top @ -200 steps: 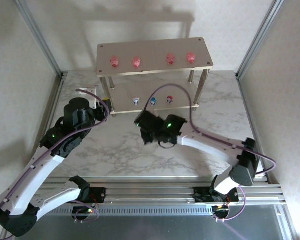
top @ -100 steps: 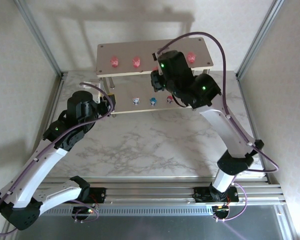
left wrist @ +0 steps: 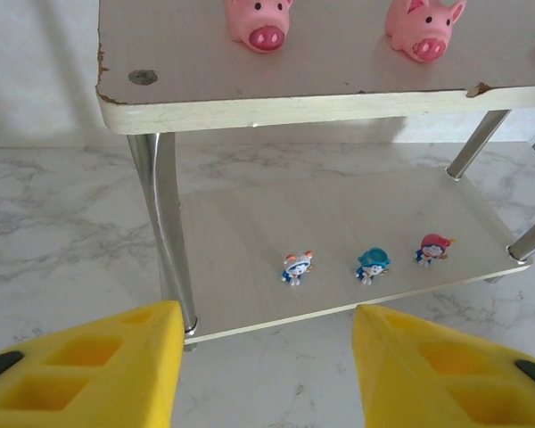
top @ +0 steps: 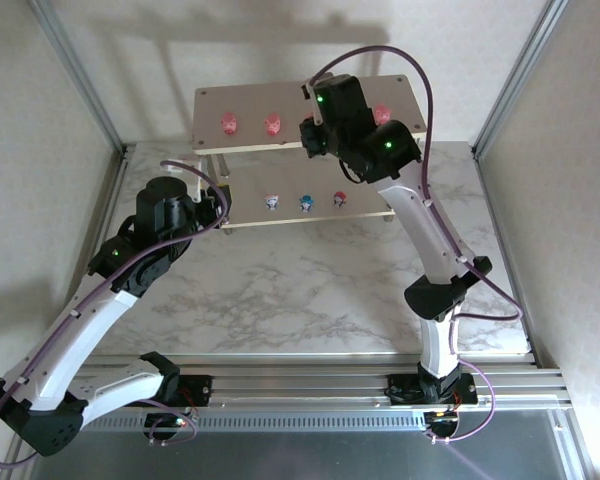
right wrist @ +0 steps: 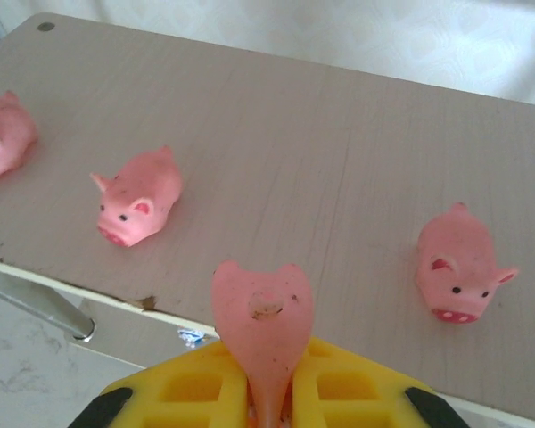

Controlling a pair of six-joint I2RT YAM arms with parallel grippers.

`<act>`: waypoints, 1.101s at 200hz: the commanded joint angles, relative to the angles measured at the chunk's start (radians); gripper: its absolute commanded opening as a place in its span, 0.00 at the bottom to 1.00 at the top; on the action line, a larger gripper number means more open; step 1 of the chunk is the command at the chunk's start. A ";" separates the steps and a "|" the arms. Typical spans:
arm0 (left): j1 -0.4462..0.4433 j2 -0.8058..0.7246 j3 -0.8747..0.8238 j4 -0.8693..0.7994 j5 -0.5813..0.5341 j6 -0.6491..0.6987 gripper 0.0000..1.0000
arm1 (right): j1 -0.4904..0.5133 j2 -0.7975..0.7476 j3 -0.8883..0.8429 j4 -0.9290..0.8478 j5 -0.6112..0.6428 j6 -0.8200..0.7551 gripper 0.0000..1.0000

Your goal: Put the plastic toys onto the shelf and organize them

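Pink pigs [right wrist: 138,196] atop the shelf [top: 250,100]
Whitish, blue, red figurines [left wrist: 373,263] below; one pig [right wrist: 262,312] gripped, apparently belly-up.

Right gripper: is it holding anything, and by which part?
Yes. The right gripper pinches a pink pig by its lower end; which end of the pig that is cannot be told. The left gripper is open and empty.

White arms [top: 80,330], black joints [top: 165,215], purple cables [top: 426,110], green dots [top: 388,146], probably LEDs.

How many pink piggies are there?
5. On top of the shelf: left pig, second pig, third pig, right pig. The fifth pig is pinched in the right fingers.
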 commanded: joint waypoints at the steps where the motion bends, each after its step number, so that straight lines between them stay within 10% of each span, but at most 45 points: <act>1: 0.014 0.005 0.029 -0.013 0.002 0.011 0.53 | -0.013 0.025 0.035 -0.011 -0.015 -0.018 0.16; 220: 0.084 0.039 0.017 0.007 0.064 0.031 0.53 | -0.054 0.166 0.111 0.017 -0.060 -0.032 0.27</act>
